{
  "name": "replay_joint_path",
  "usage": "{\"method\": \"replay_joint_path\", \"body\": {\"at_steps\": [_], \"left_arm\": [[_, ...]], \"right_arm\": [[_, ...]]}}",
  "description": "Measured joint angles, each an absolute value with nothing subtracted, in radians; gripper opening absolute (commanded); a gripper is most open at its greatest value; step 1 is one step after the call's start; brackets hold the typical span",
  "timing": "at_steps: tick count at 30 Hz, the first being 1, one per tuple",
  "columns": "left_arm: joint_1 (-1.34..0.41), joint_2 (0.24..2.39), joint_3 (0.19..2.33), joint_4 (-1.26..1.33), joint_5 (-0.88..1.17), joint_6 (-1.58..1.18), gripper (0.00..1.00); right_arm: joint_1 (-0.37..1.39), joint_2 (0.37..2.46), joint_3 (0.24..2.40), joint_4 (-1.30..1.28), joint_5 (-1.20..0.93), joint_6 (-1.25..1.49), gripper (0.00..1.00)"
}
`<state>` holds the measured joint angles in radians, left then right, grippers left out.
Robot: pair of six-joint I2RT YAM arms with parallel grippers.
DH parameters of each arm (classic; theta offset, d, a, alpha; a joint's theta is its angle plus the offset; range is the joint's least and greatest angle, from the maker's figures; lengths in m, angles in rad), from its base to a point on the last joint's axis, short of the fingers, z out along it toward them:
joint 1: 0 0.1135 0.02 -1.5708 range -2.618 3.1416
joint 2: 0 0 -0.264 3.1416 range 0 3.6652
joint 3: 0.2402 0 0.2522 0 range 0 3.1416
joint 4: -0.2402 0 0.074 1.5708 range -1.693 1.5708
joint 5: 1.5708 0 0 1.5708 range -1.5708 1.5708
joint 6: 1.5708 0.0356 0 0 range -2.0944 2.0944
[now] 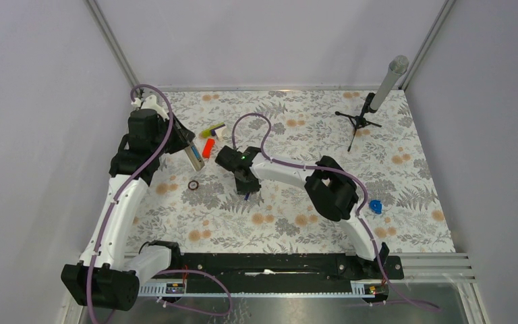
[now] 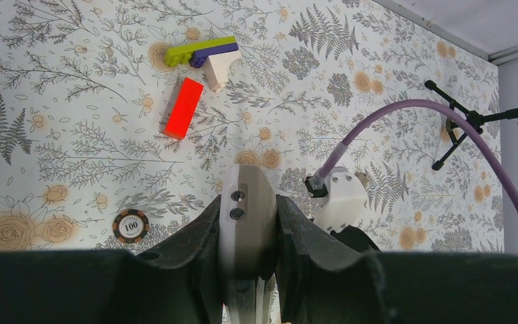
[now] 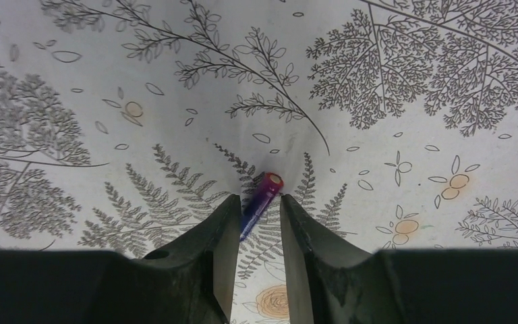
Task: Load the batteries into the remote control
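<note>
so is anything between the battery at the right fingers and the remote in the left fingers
nothing visible. only bare cloth lies between the battery and the remote; the poker chip sits off that line

We take this for a robotics lab test cell. Bare pale wall panels (image 1: 276, 40) in aluminium framing (image 1: 111, 40) box in a table under a floral cloth (image 1: 310, 121). The left arm (image 1: 114, 209) and right arm (image 1: 286, 169) are bolted to a black rail (image 1: 276, 264) at the near edge. A microphone stand (image 1: 371, 111) sits at the far right.

left pincer (image 2: 249, 209) clamped on remote control (image 2: 245, 233) | right pincer (image 3: 260, 202) angled down, closing on battery (image 3: 263, 194)
</note>
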<state>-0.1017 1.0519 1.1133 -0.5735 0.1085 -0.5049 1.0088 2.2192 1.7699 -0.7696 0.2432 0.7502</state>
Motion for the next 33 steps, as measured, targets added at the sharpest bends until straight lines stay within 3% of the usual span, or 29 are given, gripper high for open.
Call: {"method": "replay_joint_path", "body": {"at_steps": [3,12,14,18,24,28,33], "left_arm": [[-0.102,1.048,1.112,-0.574,0.109,-0.505,0.0],[-0.102,1.047,1.112,-0.573,0.109,-0.505,0.0],[-0.102,1.047,1.112,-0.573,0.11,-0.506,0.0],[-0.102,1.047,1.112,-0.573,0.11,-0.505,0.0],[-0.102,1.047,1.112,-0.573,0.111,-0.505,0.0],[-0.102,1.047,1.112,-0.573,0.112,-0.505,0.0],[-0.102,1.047,1.112,-0.573,0.114,-0.505,0.0]], "right_arm": [[1.009,2.238,1.77,-0.775,0.242,0.749,0.32],[1.009,2.242,1.779,-0.785,0.232,0.74,0.1],[1.009,2.242,1.779,-0.786,0.232,0.733,0.15],[1.009,2.242,1.777,-0.789,0.235,0.716,0.37],[1.009,2.232,1.759,-0.796,0.226,0.693,0.4],[1.01,2.227,1.751,-0.797,0.222,0.684,0.34],[1.01,2.227,1.751,-0.806,0.223,0.672,0.13]]}}
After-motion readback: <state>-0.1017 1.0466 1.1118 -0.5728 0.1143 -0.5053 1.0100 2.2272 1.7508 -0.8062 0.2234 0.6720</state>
